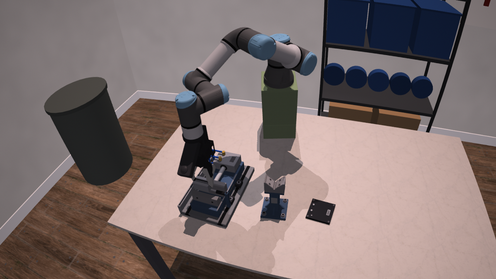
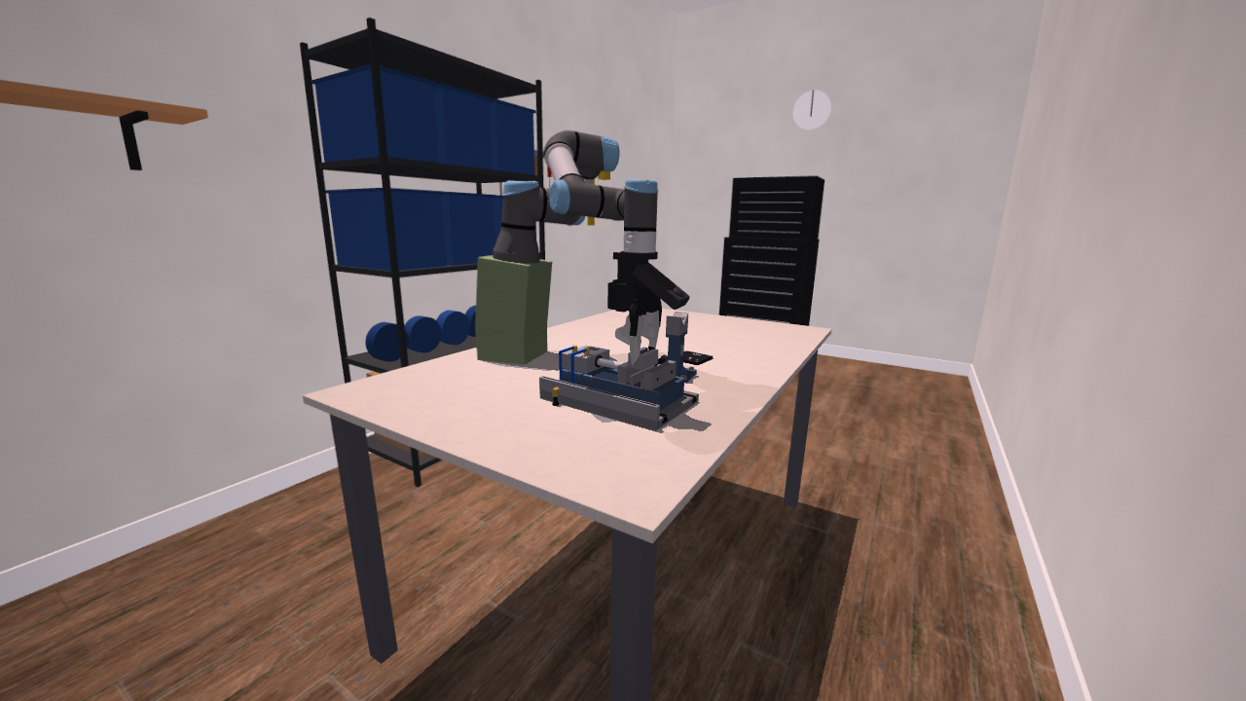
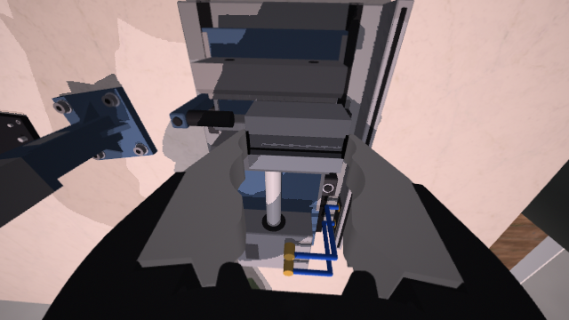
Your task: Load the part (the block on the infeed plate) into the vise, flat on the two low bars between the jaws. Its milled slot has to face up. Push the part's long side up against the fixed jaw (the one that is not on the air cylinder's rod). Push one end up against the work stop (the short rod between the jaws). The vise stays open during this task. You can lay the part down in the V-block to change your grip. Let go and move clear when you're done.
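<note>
Awaiting apparent final seating at the vise (image 1: pixel 206 199) (image 2: pixel 659 375) (image 3: pixel 271 77), the part (image 1: pixel 202 184) (image 2: pixel 642 359) (image 3: pixel 298 124) is clamped in the hand (image 1: pixel 202 182) (image 2: pixel 640 352) (image 3: pixel 295 134), its long axis seemingly pointed toward the work stop (image 1: pixel 220 192) (image 3: pixel 211 118) just beside.

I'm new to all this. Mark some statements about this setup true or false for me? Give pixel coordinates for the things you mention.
1. The pincer (image 1: pixel 202 182) (image 2: pixel 642 355) (image 3: pixel 295 134) is down at the vise (image 1: pixel 206 207) (image 2: pixel 671 392) (image 3: pixel 276 44). True.
2. A block lies in the notch of the V-block stand (image 1: pixel 274 199) (image 2: pixel 675 344) (image 3: pixel 76 138). False: the notch holds nothing.
3. The black plate (image 1: pixel 320 212) (image 2: pixel 697 357) (image 3: pixel 15 129) lies flat on the table. True.
4. The thin tubes (image 3: pixel 331 240) by the vise's cylinder are red. False: they are blue.
5. The trash bin (image 1: pixel 93 138) stands on the table. False: it stands on the floor.
</note>
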You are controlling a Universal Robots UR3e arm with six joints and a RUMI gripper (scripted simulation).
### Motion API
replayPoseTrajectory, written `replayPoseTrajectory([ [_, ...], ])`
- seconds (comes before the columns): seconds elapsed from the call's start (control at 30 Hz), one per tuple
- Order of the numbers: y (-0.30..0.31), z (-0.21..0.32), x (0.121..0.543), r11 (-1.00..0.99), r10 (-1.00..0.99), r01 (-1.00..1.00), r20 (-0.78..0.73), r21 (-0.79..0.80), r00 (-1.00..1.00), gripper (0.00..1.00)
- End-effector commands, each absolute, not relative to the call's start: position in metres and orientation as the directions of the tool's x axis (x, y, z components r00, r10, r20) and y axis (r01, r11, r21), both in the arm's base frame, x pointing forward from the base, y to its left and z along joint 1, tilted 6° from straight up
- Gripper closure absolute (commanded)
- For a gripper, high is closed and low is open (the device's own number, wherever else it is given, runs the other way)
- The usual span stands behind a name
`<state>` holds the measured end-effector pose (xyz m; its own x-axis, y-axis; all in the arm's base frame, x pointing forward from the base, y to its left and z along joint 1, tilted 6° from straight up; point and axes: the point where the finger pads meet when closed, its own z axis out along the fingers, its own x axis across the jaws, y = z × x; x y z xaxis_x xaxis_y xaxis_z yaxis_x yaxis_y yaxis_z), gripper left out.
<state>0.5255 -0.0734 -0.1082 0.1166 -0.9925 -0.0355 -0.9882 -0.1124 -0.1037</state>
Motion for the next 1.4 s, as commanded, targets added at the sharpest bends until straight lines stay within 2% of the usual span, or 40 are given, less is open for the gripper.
replayPoseTrajectory([
  [0.0, -0.074, -0.108, 0.527, -0.112, -0.993, -0.988, -0.034, -0.107, 0.117, 1.00],
  [1.37, -0.073, -0.121, 0.528, -0.112, -0.993, -0.988, -0.034, -0.107, 0.117, 1.00],
])
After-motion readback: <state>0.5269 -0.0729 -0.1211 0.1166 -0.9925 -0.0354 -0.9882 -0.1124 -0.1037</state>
